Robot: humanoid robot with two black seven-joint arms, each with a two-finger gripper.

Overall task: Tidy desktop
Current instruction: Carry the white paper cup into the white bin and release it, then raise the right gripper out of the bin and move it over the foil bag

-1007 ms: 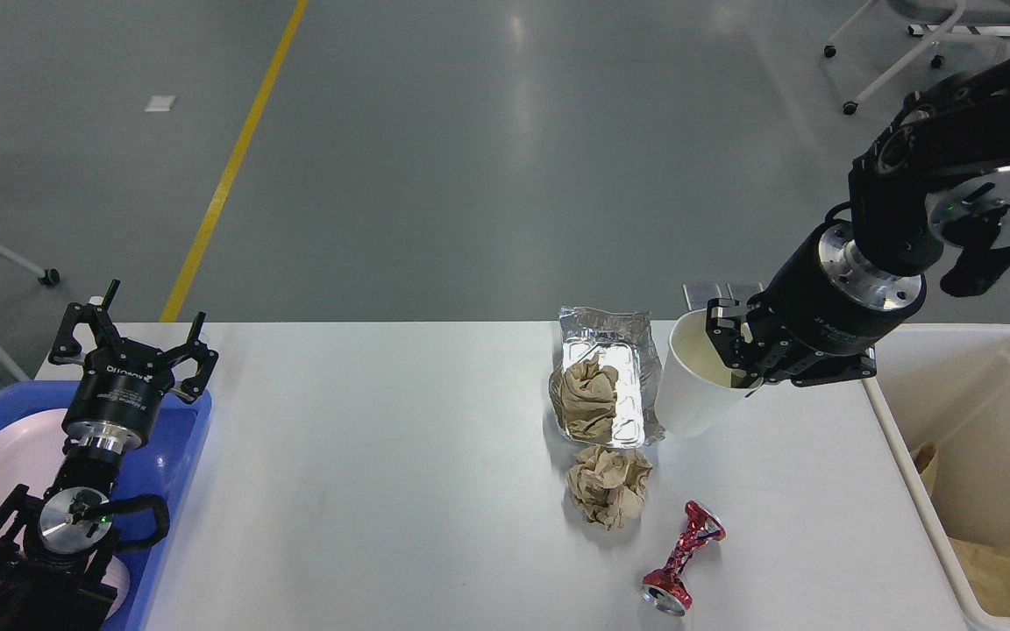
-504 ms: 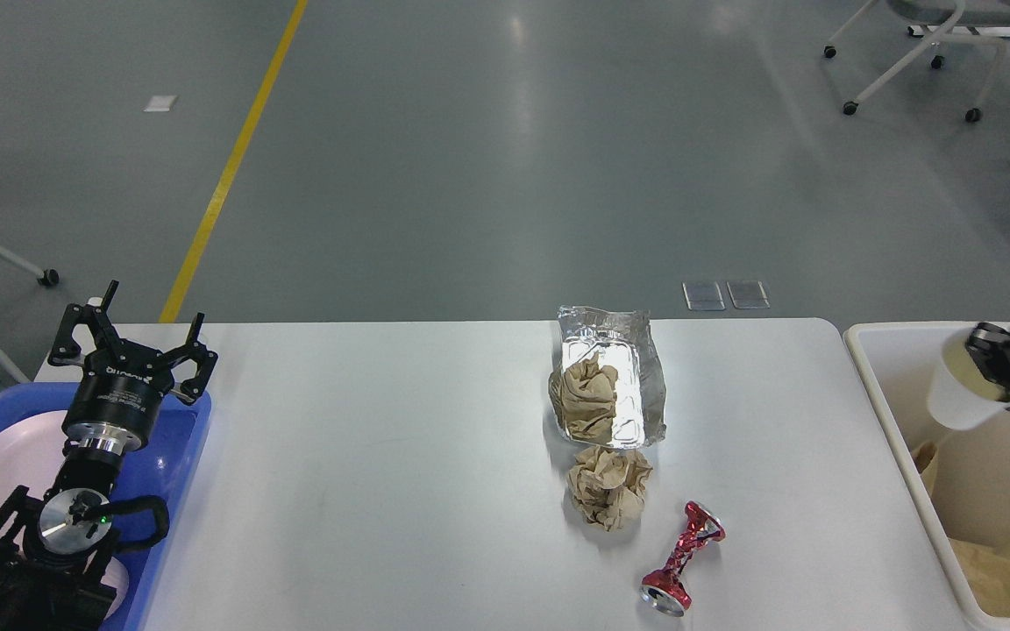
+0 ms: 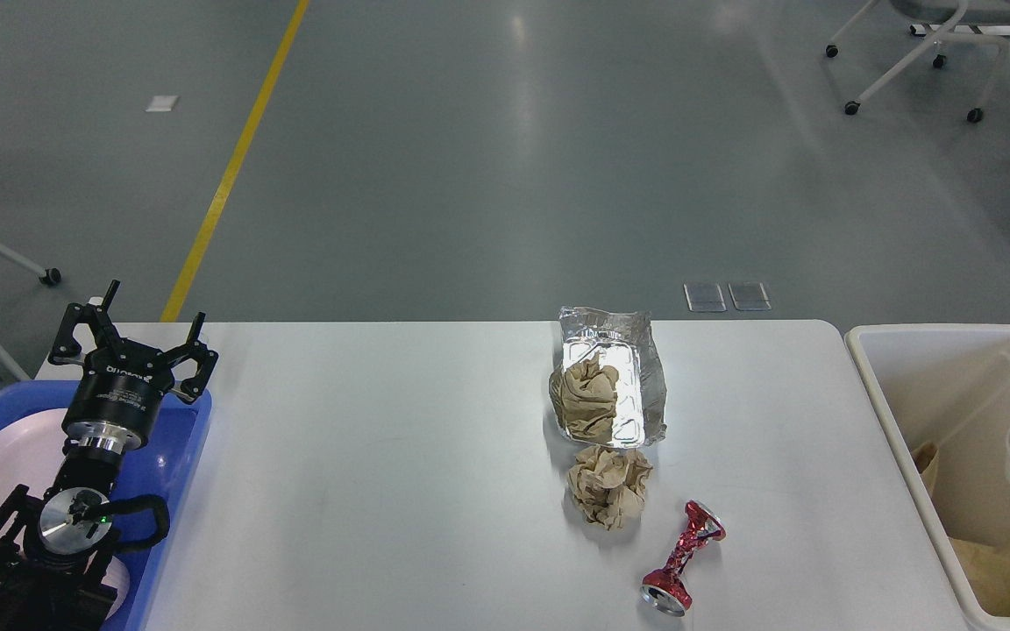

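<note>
desktop (image 3: 382,438) holds foil tray (image 3: 612,386), paper wad (image 3: 608,485); left end effector (image 3: 131,337) spread, right unclear.

Open bench (image 3: 382,456): we see bare white surface from the blue tray (image 3: 181,456) to the foil container (image 3: 612,377).
Obstacles: foil container, crumpled paper (image 3: 608,485) and crushed red can (image 3: 682,557) cluster right of centre.
Right strip: we see a clear lane beside the cream bin (image 3: 899,438).

One head view looks forward and down across the desktop (image 3: 435,456), its near edge cut off below, floor filling the far half.
</note>
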